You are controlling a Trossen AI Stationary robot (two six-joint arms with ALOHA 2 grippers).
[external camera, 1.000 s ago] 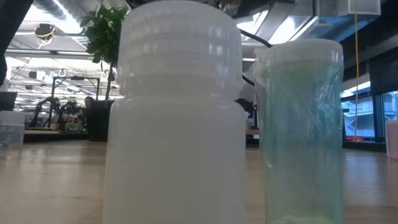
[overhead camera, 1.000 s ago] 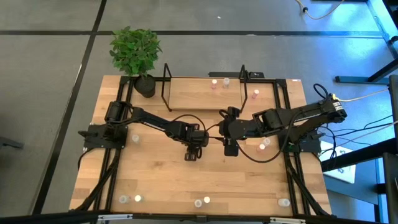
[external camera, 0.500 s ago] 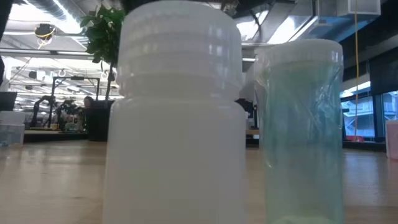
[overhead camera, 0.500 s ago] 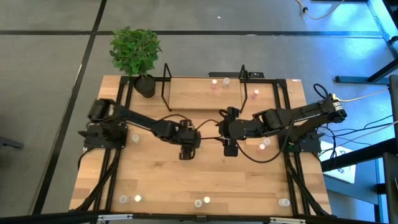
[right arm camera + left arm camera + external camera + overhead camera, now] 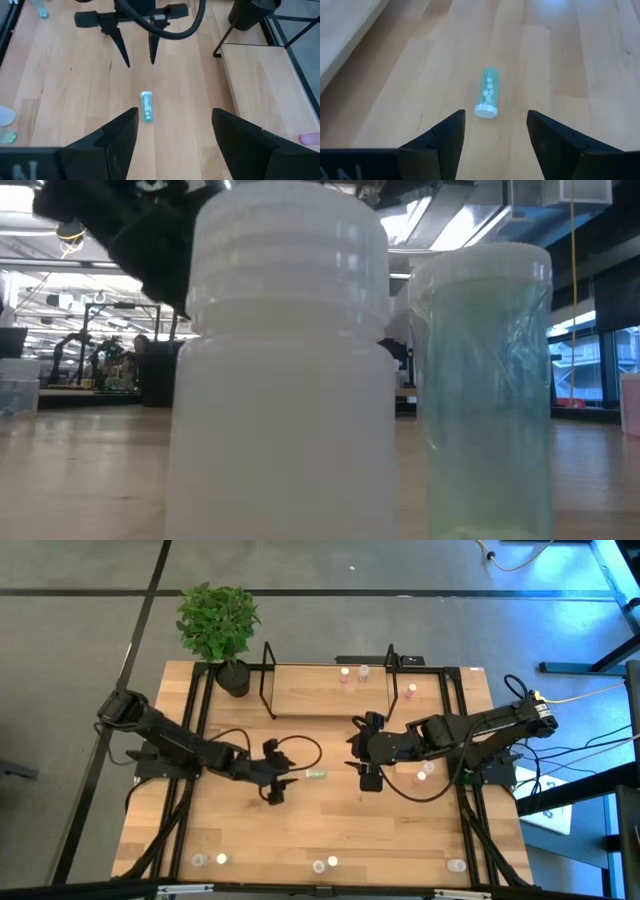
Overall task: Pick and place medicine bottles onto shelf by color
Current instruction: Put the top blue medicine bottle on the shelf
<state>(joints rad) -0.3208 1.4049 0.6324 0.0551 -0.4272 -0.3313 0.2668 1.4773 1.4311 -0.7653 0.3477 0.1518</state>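
A green-tinted medicine bottle [image 5: 316, 775] lies on its side on the tabletop between my two grippers. In the left wrist view, the bottle [image 5: 487, 99] points its white cap at my left gripper [image 5: 495, 131], which is open a short way off. My left gripper [image 5: 288, 778] is on the table-left side of the bottle. My right gripper [image 5: 350, 755] hangs open above the bottle's right side [image 5: 146, 106]. The shelf [image 5: 300, 690] stands at the far edge with two small bottles [image 5: 363, 672] on its right part.
A potted plant [image 5: 218, 625] stands at the shelf's left end. Loose bottles stand along the near edge [image 5: 318, 866] and below my right arm [image 5: 428, 768]. A white bottle [image 5: 285, 360] and a green one [image 5: 485, 380] fill the low view.
My left gripper has drawn back from the table's middle toward its left edge, turning as it went. The green bottle, covered by that hand before, now shows lying on its side on the table.
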